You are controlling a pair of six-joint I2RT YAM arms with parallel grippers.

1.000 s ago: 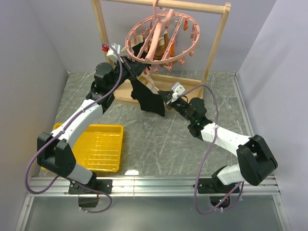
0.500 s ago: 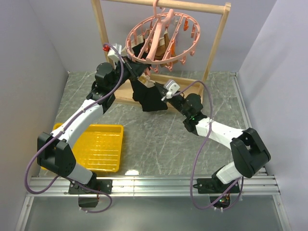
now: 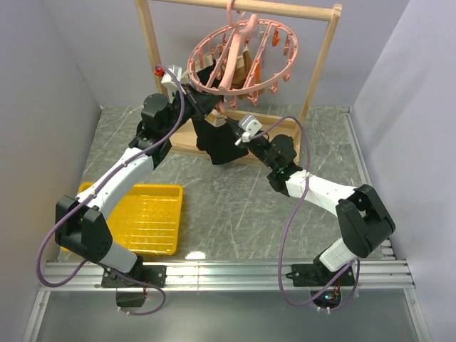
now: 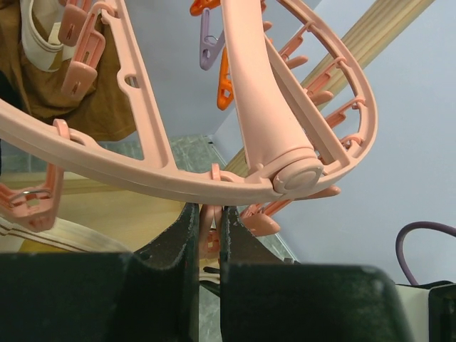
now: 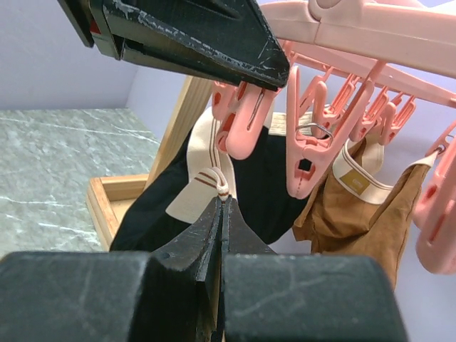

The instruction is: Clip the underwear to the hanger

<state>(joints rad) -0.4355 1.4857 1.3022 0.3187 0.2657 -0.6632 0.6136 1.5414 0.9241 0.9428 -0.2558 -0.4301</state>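
The salmon-pink ring hanger point(image 3: 265, 84) hangs from the wooden rack's top bar; its ring point(image 4: 142, 174) fills the left wrist view. My left gripper point(image 3: 201, 107) is shut on one dangling peg point(image 4: 208, 226) at the ring's near-left edge; the same peg point(image 5: 239, 117) shows under its black fingers point(image 5: 192, 35). My right gripper point(image 3: 228, 128) point(image 5: 223, 203) is shut on the folded edge of the tan waistband point(image 5: 196, 196) of the black underwear point(image 3: 221, 146). It holds the waistband just below that peg. The black fabric point(image 5: 278, 178) hangs down behind.
A brown garment with a cream band point(image 5: 356, 214) is clipped on the hanger's far side. The wooden rack point(image 3: 320, 64) has a low base tray point(image 3: 184, 140) under the underwear. A yellow tray point(image 3: 149, 217) lies front left. Grey walls close in on both sides.
My right arm has moved left and up towards the hanger, lifting the underwear's waistband under the peg. My left gripper has stayed at the hanger's peg.
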